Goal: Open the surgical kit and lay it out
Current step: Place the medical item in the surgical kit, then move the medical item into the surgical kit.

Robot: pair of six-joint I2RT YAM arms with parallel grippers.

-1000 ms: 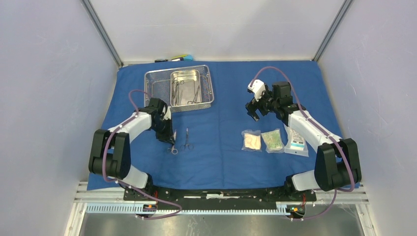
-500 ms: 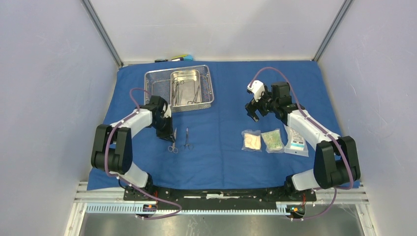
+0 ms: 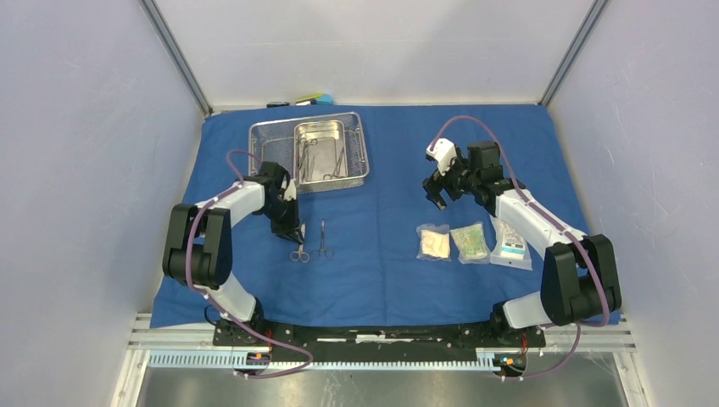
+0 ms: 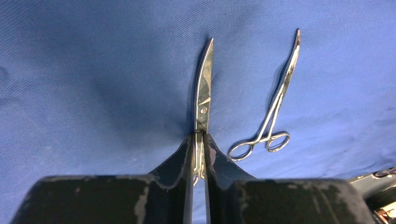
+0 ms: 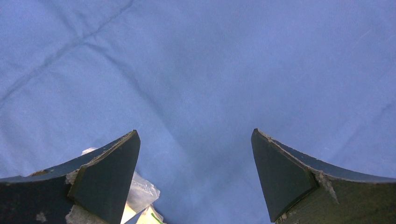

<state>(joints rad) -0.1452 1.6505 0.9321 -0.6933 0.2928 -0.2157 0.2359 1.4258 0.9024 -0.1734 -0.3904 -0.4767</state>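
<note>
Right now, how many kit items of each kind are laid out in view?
Steel containers: 2, the mesh tray and the pan
Loose tools on the cloth: 2, the scissors in the left gripper and the forceps
Clear packets: 3
Blue cloth: 1
Total: 8; the instruments inside the pan are too small to count.

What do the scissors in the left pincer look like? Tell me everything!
The scissors are slim, shiny silver metal. Their two blades are shut together, gently curved to a sharp tip, with a small screw at the joint. The left pincer is shut on them just behind that screw, hiding the finger rings in its own view. They point away over the blue cloth, beside a clamp they do not touch.
</note>
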